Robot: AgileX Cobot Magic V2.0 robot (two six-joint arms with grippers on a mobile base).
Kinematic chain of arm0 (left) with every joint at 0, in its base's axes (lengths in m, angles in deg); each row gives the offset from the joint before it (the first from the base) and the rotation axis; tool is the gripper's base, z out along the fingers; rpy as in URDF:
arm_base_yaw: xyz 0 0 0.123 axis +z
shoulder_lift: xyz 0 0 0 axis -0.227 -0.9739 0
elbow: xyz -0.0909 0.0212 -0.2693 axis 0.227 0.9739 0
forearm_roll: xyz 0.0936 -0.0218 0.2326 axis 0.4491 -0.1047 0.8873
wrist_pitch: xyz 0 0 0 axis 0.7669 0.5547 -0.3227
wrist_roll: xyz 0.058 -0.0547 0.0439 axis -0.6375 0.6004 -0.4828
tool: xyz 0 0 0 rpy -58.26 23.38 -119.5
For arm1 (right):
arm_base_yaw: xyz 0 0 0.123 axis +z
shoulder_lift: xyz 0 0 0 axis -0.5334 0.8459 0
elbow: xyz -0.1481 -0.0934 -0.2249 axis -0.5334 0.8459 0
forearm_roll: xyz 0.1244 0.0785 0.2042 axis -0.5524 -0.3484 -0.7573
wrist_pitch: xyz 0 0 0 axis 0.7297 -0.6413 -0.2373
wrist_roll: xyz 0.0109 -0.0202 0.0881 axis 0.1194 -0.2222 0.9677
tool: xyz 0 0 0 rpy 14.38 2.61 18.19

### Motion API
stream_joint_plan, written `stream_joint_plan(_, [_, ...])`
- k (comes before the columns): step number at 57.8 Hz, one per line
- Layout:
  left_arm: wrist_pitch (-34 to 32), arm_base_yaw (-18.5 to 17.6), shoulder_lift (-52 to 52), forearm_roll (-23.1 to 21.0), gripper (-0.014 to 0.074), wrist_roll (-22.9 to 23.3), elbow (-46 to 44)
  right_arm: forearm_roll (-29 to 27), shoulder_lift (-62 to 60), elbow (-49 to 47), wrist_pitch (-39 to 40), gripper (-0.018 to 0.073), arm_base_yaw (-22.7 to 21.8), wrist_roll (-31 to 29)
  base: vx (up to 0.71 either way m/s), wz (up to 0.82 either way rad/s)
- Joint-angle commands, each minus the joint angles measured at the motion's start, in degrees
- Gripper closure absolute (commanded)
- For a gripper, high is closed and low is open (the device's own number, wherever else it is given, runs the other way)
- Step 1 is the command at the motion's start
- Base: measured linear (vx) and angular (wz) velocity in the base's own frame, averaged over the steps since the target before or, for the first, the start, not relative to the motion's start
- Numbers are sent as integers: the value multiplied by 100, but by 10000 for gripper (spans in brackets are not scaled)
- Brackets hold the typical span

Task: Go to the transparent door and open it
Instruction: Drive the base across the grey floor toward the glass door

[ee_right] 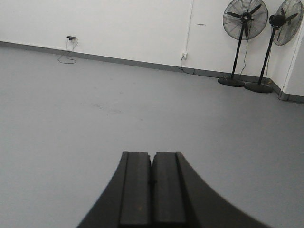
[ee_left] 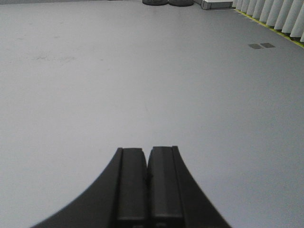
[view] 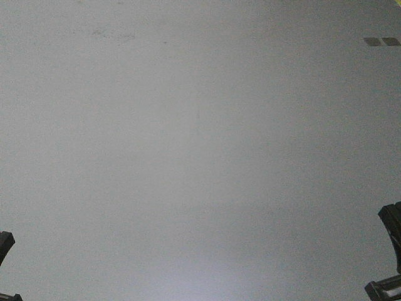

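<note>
While both wrist cameras looked along the plain grey floor [ee_left: 142, 71], the left pincer [ee_left: 147, 153] was closed, its black pads pressed together with nothing between them. The right pincer [ee_right: 152, 156] was likewise closed and empty. Two black pedestal fans [ee_right: 244, 19] stood against the white wall [ee_right: 118, 23], well beyond the right pincer. Two small dark square patches [view: 381, 41] marked the floor. Where the transparent door stood could not be told from any view.

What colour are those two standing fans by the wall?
Black, both fans, heads and stands alike; the right wrist view shows them best.
</note>
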Motion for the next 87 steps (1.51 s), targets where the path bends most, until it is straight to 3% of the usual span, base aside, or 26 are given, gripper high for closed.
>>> stream_joint_plan(1, [-409, 9, 76, -88, 603, 4, 85, 11, -93, 24, 463, 568, 6, -58, 0, 0])
stream_joint_plan(87, [-409, 9, 76, -88, 603, 4, 85, 11, -93, 24, 463, 568, 6, -58, 4, 2])
